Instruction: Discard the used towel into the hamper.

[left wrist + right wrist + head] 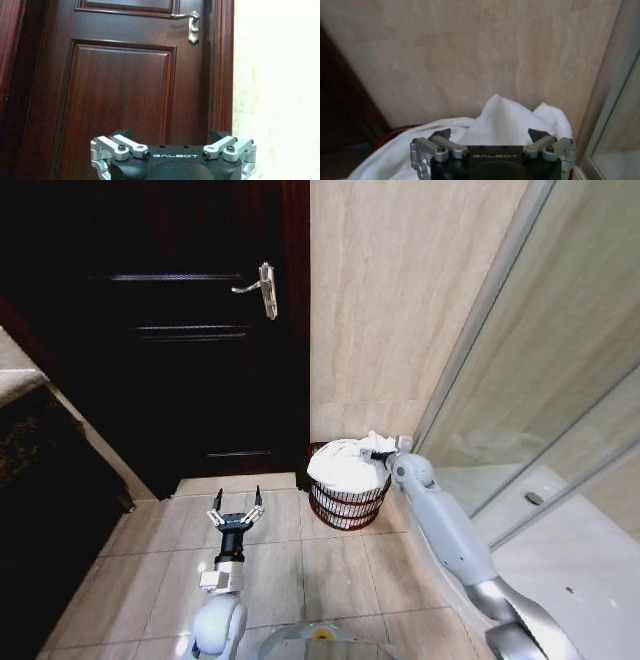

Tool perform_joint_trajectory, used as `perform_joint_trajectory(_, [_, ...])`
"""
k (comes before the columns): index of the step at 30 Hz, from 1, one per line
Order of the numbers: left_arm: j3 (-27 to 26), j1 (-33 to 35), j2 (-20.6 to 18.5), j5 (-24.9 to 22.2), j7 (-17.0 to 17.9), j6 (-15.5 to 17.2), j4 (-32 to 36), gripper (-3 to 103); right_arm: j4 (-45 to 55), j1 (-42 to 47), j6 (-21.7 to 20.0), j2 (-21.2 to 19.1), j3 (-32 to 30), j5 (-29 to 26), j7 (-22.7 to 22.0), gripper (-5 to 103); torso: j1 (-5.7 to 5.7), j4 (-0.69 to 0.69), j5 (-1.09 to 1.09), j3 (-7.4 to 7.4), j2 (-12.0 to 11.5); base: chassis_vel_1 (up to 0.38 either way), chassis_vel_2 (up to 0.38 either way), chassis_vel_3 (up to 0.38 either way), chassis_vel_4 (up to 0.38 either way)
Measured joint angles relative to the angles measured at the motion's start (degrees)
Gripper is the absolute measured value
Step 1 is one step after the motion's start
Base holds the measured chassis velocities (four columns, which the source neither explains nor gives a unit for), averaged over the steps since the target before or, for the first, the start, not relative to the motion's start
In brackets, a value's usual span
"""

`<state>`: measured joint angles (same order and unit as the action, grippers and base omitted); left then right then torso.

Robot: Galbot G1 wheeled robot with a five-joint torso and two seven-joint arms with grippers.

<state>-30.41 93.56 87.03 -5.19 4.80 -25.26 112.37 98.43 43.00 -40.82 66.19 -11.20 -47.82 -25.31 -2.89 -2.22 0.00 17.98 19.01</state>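
Head view takes in a bathroom corner: a beige tiled floor (330, 565), a dark wooden door (190, 330) with a metal lever handle (262, 288), a pale stone-look wall (400, 300) and a glass shower screen (560, 380). The hamper (345, 508), a small round reddish-brown wicker basket with thin upright ribs, stands on the floor against that wall, just beyond the right gripper (385, 455). A white towel (345, 463) is heaped in it, bulging above the rim.

The right gripper's fingers are spread, with the towel's peaks (510, 116) rising just ahead of them (touching or not, one cannot tell) and a sliver of the hamper's red rim (400, 131) off to one side.

The left gripper (235, 513) hangs over bare floor, well apart from the hamper, fingers (122, 134) spread and pinching nothing; beyond its fingertips the left wrist view shows the door's panelling (120, 97).
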Motion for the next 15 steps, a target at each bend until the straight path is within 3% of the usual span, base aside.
perform_joint_trajectory(8, [-0.1, -0.3, -0.6, -0.7, -0.1, -0.1, -0.3, 100, 8.1, 11.2, 1.2, -0.9, -0.5, 7.9, 1.8, 100, 0.01, 0.02, 0.01, 0.00, 0.0, 0.000, 0.000, 0.000, 0.000])
perform_joint_trajectory(15, [-0.5, -0.9, -1.2, -1.7, -0.1, 0.0, -0.3, 100, 9.6, 14.8, 1.2, 0.4, 0.4, 9.5, 0.6, 100, 0.01, 0.01, -0.02, -0.01, 0.0, 0.000, 0.000, 0.000, 0.000])
